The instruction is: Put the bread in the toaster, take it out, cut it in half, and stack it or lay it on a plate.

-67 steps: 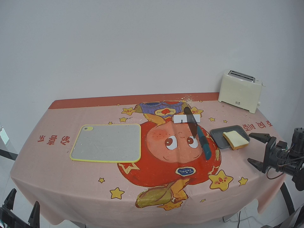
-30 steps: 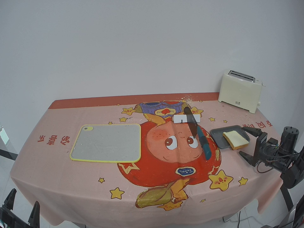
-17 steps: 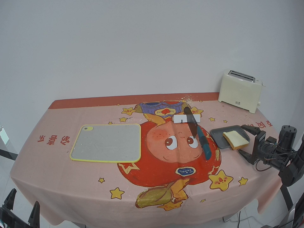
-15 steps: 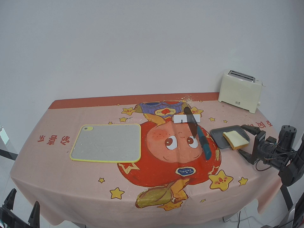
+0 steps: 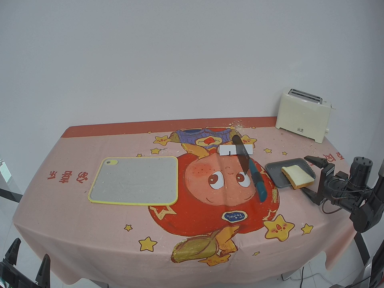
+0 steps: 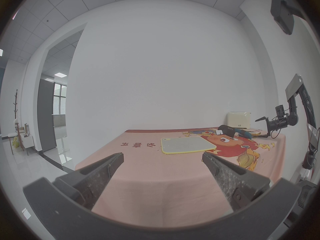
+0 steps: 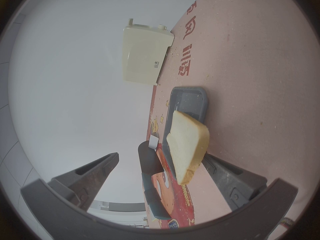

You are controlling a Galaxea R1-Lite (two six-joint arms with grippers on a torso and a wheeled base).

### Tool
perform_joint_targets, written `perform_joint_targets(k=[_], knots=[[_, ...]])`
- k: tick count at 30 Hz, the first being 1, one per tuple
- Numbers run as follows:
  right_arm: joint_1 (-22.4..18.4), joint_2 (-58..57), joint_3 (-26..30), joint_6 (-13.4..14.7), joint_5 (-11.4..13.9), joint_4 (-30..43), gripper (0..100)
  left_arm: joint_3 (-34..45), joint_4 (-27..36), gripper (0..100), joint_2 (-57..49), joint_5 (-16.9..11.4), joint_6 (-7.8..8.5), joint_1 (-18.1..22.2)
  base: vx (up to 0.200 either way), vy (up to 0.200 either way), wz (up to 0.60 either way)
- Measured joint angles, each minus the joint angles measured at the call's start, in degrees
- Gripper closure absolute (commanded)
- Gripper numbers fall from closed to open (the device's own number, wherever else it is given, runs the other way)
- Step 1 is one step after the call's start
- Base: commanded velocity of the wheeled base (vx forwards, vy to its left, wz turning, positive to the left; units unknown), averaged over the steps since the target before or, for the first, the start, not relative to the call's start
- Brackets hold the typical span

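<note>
A: Your jaws, nearest first?
B: Left gripper spread wide off the table's near edge; right gripper agape just beside the bread.
A: The bread?
B: You see one slice on the gray plate (overhanging its rim), toaster beyond.

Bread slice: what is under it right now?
The bread slice rests on the grey tray, overhanging one edge. The tray floor beneath it is covered.

The left tool is cut off at the frame's lower left; bread hides part of the plate.
</note>
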Motion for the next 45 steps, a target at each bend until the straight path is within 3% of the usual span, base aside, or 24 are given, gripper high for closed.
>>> perform_joint_targets(k=[6, 7, 24, 29, 31, 35, 38, 45], knots=[[0.0, 0.9, -0.5, 0.0, -0.1, 0.0, 0, 0.0, 0.0, 0, 0.0, 0.0, 0.0, 0.0, 0.0, 0.0, 0.0], [0.0, 1.0, -0.5, 0.0, -0.1, 0.0, 100, 0.0, 0.0, 0, 0.0, 0.0, 0.02, 0.0, 0.0, 0.0, 0.0], [0.9, 1.7, 0.8, -0.2, -0.2, 0.1, 100, 0.0, 0.0, 0, 0.0, 0.0, -0.01, 0.0, 0.0, 0.0, 0.0], [1.0, 1.6, 0.9, -1.0, -1.4, -0.1, 100, 0.0, 0.0, 0, 0.0, 0.0, 0.02, 0.0, 0.0, 0.0, 0.0], [1.0, 1.5, 1.1, -3.3, -2.2, -0.4, 100, 0.0, 0.0, 0, 0.0, 0.0, 0.02, 0.0, 0.0, 0.0, 0.0], [1.0, 1.1, 3.0, -12.0, -3.7, -4.1, 100, 0.0, 0.0, 0, 0.0, 0.0, 0.02, 0.0, 0.0, 0.0, 0.0], [1.0, 0.9, 5.0, -16.2, -4.2, -8.4, 100, 0.0, 0.0, 0, 0.0, 0.0, 0.0, 0.0, 0.0, 0.0, 0.0], [0.9, -3.3, 7.1, -21.1, -4.4, -9.0, 100, 0.0, 0.0, 0, 0.0, 0.0, 0.0, 0.0, 0.0, 0.0, 0.0]])
